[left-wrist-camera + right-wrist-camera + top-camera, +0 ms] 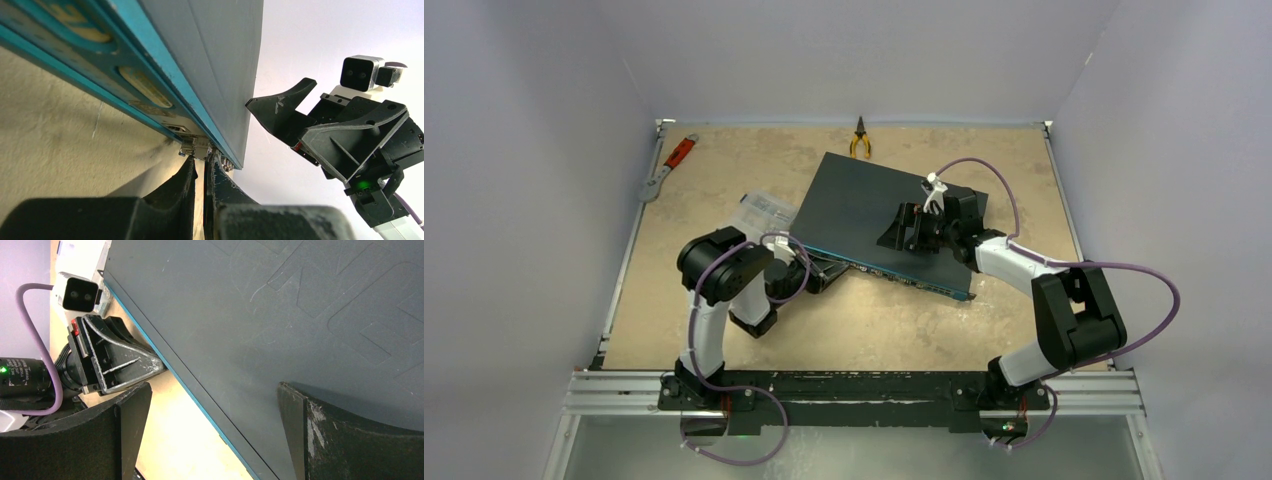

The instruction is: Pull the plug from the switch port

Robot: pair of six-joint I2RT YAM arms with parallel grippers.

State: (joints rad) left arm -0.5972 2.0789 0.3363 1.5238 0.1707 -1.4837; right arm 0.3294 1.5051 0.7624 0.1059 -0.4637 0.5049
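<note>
Left gripper (201,159) pinched tight on the plug (194,148), centre frame, ready to tug; right gripper (921,228), spread wide and empty, sits over the switch (854,200), seemingly bracing it.

Super low angle here, looking along the blue front edge of the switch (220,60). The left fingers (182,187) are squeezed almost together, tips pinching the little metal plug (194,148) sitting in a port on that edge, just above the tan desk (60,140). Off to the right, the right fingers (280,107) are spread wide beside the switch's top panel; can't tell if they touch it.
</note>
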